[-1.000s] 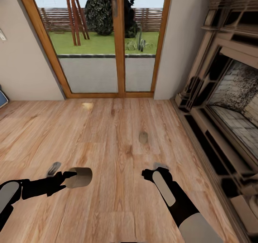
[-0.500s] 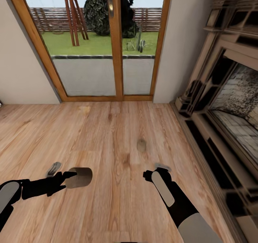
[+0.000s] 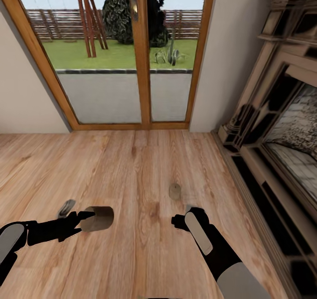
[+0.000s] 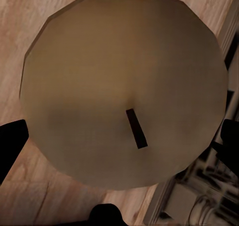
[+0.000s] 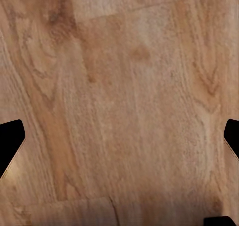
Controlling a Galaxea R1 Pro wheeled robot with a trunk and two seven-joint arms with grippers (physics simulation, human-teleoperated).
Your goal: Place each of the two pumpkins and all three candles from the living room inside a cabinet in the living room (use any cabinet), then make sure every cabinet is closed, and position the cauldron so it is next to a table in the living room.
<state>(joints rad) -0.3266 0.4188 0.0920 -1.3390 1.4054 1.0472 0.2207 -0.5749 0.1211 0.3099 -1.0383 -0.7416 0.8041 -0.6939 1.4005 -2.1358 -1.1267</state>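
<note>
Squat grey-brown candle (image 3: 97,218), smooth cyl. w/ short dark wick, clamped in left gripper (image 3: 83,220); right gripper (image 5: 119,136) jaws apart over grainy wood floor (image 3: 145,167).

Wood-plank floor (image 3: 145,250) running from glass doors to a fireplace surround.

Warm light-brown boards with darker grain streaks and knots, meeting a wood-framed glass door (image 3: 132,70) at the far edge and the base of an ornate beige fireplace surround (image 3: 264,158) along the right side. One small squat grey-brown candle (image 3: 175,191) upright on the boards, roughly mid-floor, well apart from door and surround. Bare grained planks (image 5: 119,106) close up under the right wrist camera.
</note>
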